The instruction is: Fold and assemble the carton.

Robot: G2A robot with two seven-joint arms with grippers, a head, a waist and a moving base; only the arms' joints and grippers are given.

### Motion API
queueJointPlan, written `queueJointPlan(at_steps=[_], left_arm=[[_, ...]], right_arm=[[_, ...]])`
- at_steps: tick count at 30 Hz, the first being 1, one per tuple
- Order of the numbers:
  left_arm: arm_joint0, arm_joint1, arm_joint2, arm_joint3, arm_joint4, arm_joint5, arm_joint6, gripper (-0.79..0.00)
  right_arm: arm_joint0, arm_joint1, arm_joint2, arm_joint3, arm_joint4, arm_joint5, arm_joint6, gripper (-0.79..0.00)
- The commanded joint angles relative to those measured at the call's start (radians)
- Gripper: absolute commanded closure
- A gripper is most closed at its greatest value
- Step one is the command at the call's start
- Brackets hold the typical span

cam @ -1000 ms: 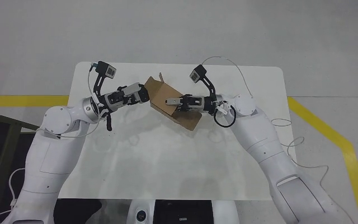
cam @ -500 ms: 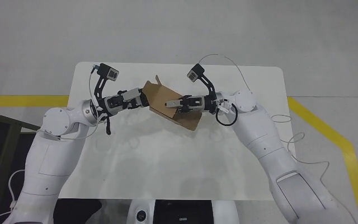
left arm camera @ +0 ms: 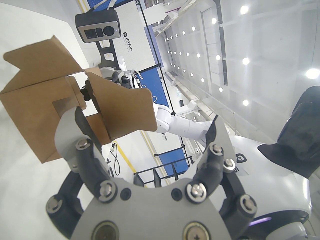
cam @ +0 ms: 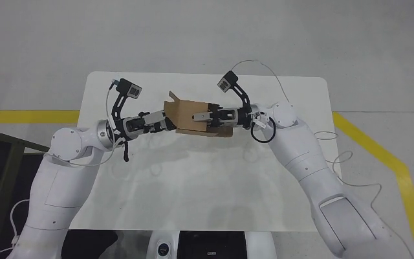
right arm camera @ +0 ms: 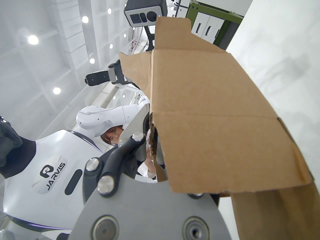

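Left gripper (cam: 169, 122): spread open, one finger against a carton wall.
Carton (cam: 193, 115): between both grippers, over the table's (cam: 194, 188) far middle, flaps loose.
Right gripper (cam: 199, 118): clamped on a carton panel.
Handling: likely light, thin, easily creased; best pinched at panel edges beside folds.
Change: swung from diagonal to square with table edge.

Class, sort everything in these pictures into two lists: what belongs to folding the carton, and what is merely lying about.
Belongs to the job: carton; left hand, open at its flaps; right hand, shut on its wall; table beneath.

Just lying about: yellow floor line; cabinet behind.
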Motion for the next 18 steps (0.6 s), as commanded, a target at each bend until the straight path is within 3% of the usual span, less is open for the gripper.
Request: queueJointPlan(at_steps=[1,18], left_arm=[[0.002,0.0,0.003,-0.001,0.001,0.001,0.0,-0.785],[-0.001,-0.001,-0.001,-0.001,0.02,0.0,0.01,-0.785]], right_arm=[[0.0,-0.001,0.0,0.001,0.003,-0.002,-0.002,0.0],[0.0,-0.006,-0.005,0.018,0.043,-0.002,-0.002,0.0]])
